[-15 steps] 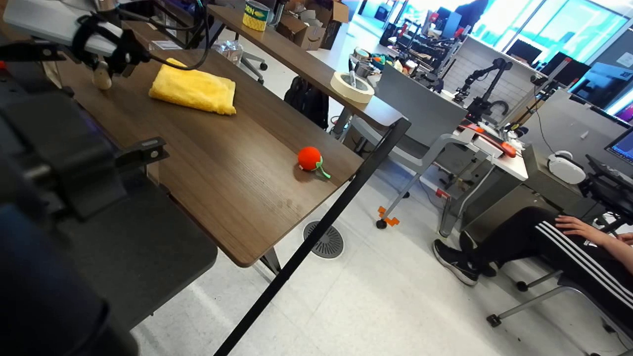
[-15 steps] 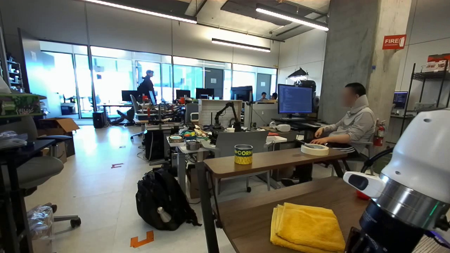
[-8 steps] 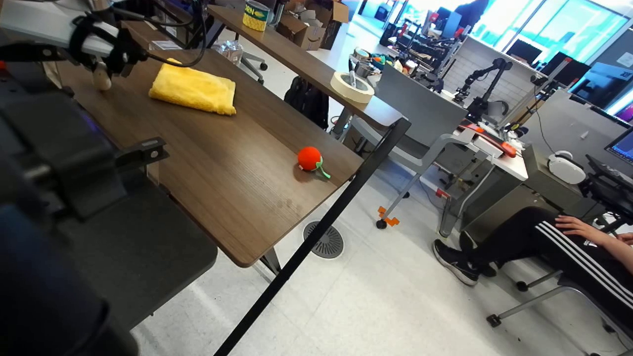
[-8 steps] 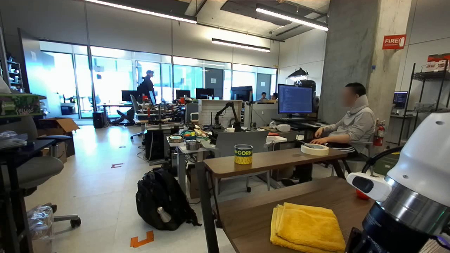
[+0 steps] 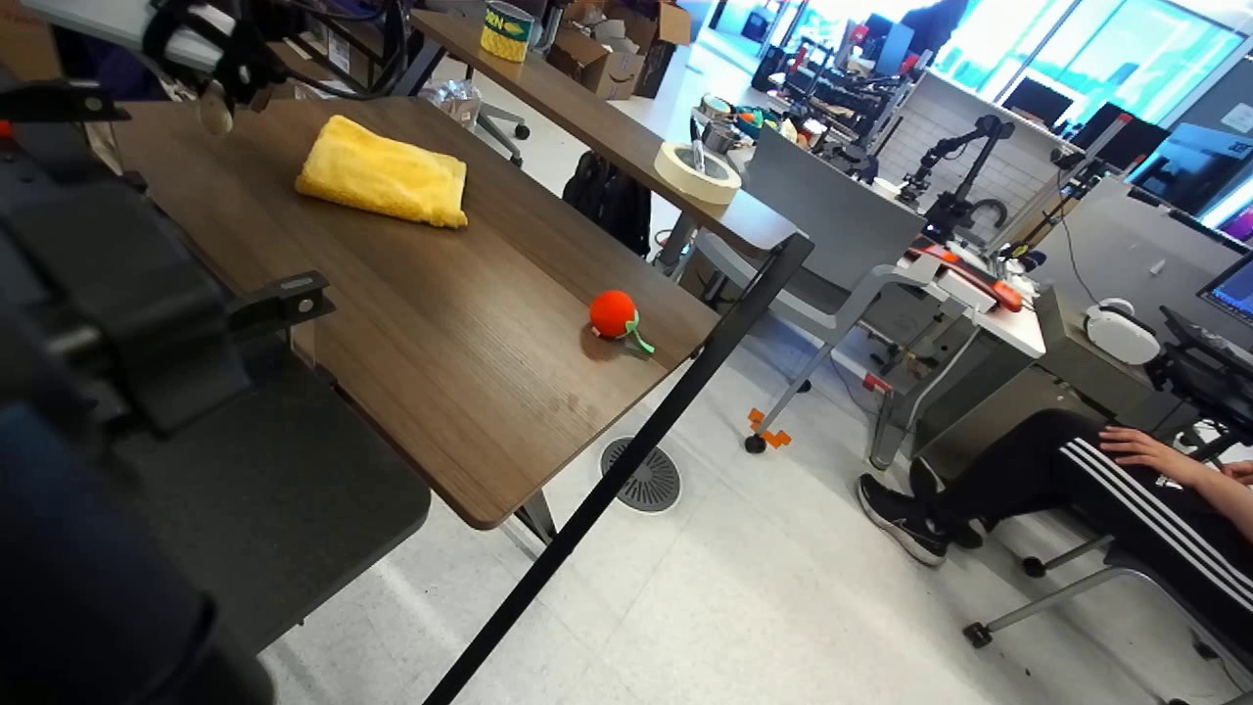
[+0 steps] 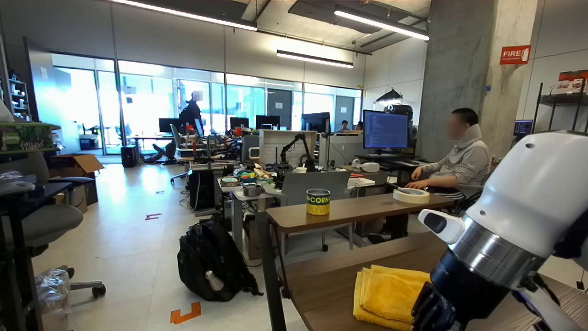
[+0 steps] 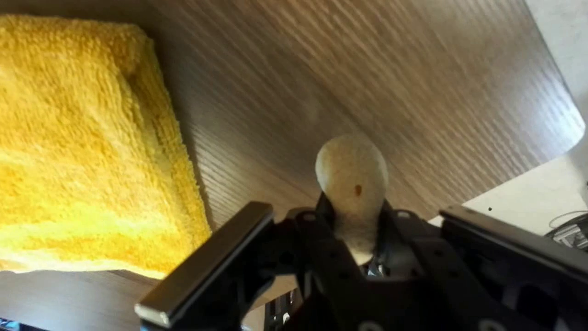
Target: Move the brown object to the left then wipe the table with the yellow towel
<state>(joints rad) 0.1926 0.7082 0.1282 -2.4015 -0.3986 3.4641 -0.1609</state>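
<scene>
The brown object [image 7: 353, 177] is a light tan, rounded thing with a small dark spot. My gripper [image 7: 354, 209] is shut on its narrower part, with the round end sticking out past the fingertips. In an exterior view the object [image 5: 215, 110] hangs below my gripper [image 5: 235, 88] and appears to be off the table, near its far left end. The folded yellow towel [image 5: 382, 176] lies flat on the brown table [image 5: 460, 333], beside the gripper; it also shows in the wrist view [image 7: 82, 151]. In an exterior view the arm covers part of the towel [image 6: 392, 294], and the object is hidden.
A red ball [image 5: 614, 314] with a green stem sits near the table's far corner. A raised narrow shelf [image 5: 587, 117] along the table holds a corn can [image 5: 506, 34] and a tape roll [image 5: 675, 176]. A table corner [image 7: 569, 128] shows in the wrist view.
My gripper has moved with the object in it, up and slightly right in an exterior view. The arm has come closer to the towel and now hides the red ball there. The towel has not moved.
</scene>
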